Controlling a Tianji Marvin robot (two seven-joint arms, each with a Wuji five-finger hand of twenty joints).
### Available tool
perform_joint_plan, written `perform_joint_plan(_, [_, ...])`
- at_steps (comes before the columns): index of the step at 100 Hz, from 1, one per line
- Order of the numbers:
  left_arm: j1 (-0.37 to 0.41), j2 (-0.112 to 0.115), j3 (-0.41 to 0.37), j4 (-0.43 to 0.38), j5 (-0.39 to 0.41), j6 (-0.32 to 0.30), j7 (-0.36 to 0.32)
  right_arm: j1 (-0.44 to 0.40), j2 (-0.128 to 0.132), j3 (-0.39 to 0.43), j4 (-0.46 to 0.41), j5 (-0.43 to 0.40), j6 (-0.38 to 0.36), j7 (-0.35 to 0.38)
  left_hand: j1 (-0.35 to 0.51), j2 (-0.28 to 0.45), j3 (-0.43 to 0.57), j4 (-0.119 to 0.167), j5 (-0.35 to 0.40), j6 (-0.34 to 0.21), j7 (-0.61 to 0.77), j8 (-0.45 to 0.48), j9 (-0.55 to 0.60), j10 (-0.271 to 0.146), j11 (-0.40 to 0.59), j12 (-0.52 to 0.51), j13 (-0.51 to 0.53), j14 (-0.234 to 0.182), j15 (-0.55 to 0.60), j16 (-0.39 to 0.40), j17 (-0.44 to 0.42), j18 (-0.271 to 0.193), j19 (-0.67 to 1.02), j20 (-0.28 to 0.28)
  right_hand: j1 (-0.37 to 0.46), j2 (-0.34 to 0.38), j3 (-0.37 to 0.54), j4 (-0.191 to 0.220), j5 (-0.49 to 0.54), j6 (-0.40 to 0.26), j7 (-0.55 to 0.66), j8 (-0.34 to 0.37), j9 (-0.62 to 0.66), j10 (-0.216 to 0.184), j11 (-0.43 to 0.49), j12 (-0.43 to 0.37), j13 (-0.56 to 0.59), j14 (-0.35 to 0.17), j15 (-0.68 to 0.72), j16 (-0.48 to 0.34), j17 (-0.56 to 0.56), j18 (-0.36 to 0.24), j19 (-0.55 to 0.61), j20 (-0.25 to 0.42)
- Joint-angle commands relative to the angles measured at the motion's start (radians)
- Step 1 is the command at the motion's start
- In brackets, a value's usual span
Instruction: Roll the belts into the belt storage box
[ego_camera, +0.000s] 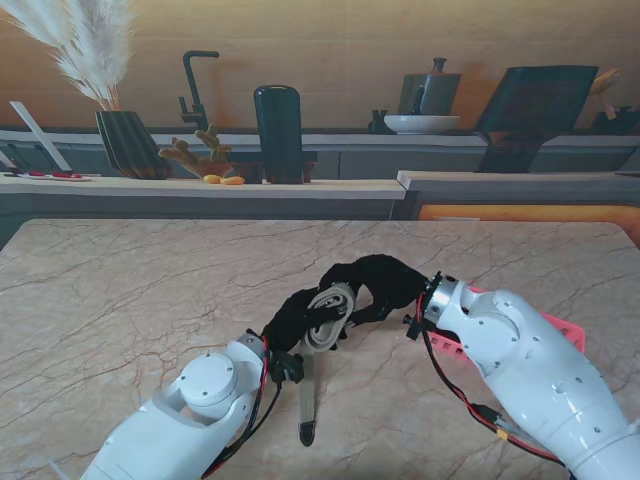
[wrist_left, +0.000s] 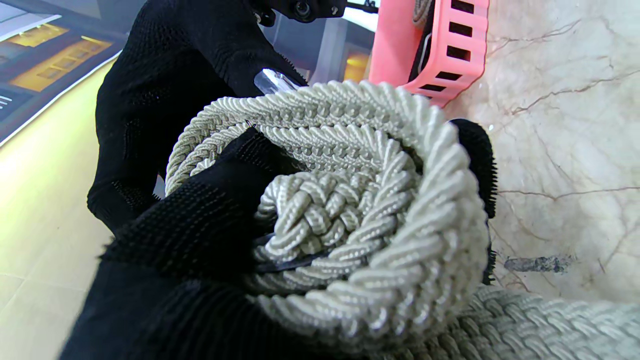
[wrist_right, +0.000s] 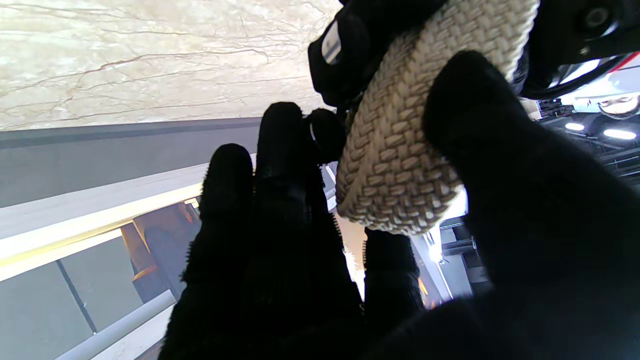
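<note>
While both the left hand (ego_camera: 292, 322) and right hand (ego_camera: 385, 282) grip the coiled belt (ego_camera: 328, 313), its loose tail runs straight toward the table's (ego_camera: 120, 290) near edge.

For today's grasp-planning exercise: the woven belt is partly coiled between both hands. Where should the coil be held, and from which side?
Hold the belt coil by its outer turns, one hand per side: left hand from the left, right hand from the right. Pinching the outer turns probably keeps them from springing open, while the loose tail hangs toward me.
</note>
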Motion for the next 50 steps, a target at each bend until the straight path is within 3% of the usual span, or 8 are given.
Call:
perform_joint_plan(1, [-0.012, -0.016, -0.006, -0.031, -0.009, -0.02, -0.011, -0.02, -0.017, -0.029, 0.006, -0.014, -0.013, 0.011, -0.062, -0.045, 0.061, -0.035, -0.01, -0.132, 0.029, 0.045, 0.028, -0.042, 0.075, -0.012, 0.04, -0.052, 0.033, -0.006, 0.044, -0.092, 0.097, -0.023, 0.038, 0.089, 0.057, 0.003, 0.134, -0.26, 0.203, 0.026, 0.133, -0.254, 0.098, 0.054, 0.0, -0.083, 0.0, -0.003, 0.001, -0.044, 0.03, 0.01])
perform_joint_plan(6, [-0.012, -0.015, -0.006, -0.031, -0.01, -0.024, -0.014, -0.023, -0.021, -0.028, 0.013, -0.02, -0.008, -0.007, -0.174, -0.089, 0.177, -0.052, -0.003, -0.118, 0.011, 0.055, -0.004, -0.032, 0.14, -0.07, 0.041, -0.048, 0.038, -0.007, 0.047, -0.089, 0.105, -0.03, 0.032, 0.093, 0.062, 0.007, 0.129, -0.252, 0.193, 0.034, 0.121, -0.248, 0.104, 0.055, -0.003, -0.081, -0.005, -0.014, -0.001, -0.043, 0.028, 0.01])
perform_joint_plan(14, [-0.013, -0.015, -0.005, -0.028, -0.009, -0.032, -0.017, -0.032, -0.03, -0.021, 0.021, -0.025, 0.008, -0.043, -0.31, -0.106, 0.287, -0.021, 0.002, -0.102, -0.012, 0.07, -0.025, -0.018, 0.167, -0.108, 0.03, -0.033, 0.055, 0.005, 0.035, -0.064, 0.111, -0.024, 0.035, 0.097, 0.062, 0.003, 0.139, -0.263, 0.2, 0.042, 0.132, -0.249, 0.113, 0.058, 0.004, -0.079, 0.007, -0.01, 0.0, -0.04, 0.029, 0.011])
perform_joint_plan(50, [-0.016, -0.025, 0.003, -0.018, -0.024, -0.047, 0.005, -0.059, -0.042, 0.004, 0.024, -0.002, 0.054, -0.075, -0.527, -0.122, 0.316, -0.055, 0.007, -0.085, -0.048, 0.075, -0.032, 0.002, 0.187, -0.089, 0.011, 0.015, 0.167, 0.035, -0.002, 0.024, 0.198, 0.071, 0.038, 0.135, 0.042, -0.005, 0.149, -0.278, 0.248, 0.009, 0.158, -0.242, 0.116, 0.063, 0.012, -0.068, 0.028, 0.008, -0.001, -0.026, 0.031, 0.012])
